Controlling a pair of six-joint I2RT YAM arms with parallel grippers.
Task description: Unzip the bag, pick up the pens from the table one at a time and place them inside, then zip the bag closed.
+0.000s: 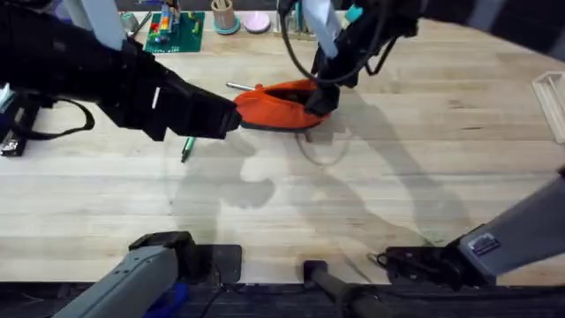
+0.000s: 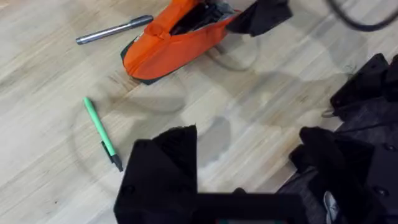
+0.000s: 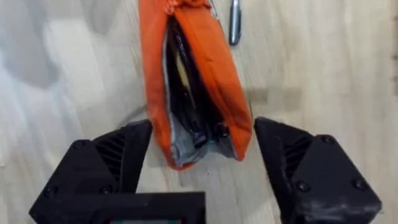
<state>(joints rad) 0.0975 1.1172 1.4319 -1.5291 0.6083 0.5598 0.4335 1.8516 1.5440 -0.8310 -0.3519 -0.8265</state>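
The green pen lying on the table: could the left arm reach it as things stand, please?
Probably yes. The green pen lies alone on bare table, apart from the bag, with nothing between it and the left gripper.

Bright even light; soft shadows on table (image 1: 371,194).

1. The overhead camera sat above the arm bases and looked down and forward across the table (image 1: 371,221), taking in the whole work area from far off; the bag (image 1: 278,106) lay toward 12 o'clock of centre.
2. The left wrist camera looked down at a slant from some height, with the bag (image 2: 171,46) and a green pen (image 2: 101,132) on the planks.
3. The right wrist camera looked almost straight down from close by onto the bag's (image 3: 214,93) open mouth.
4. All three views shared the bag and the boards around it.
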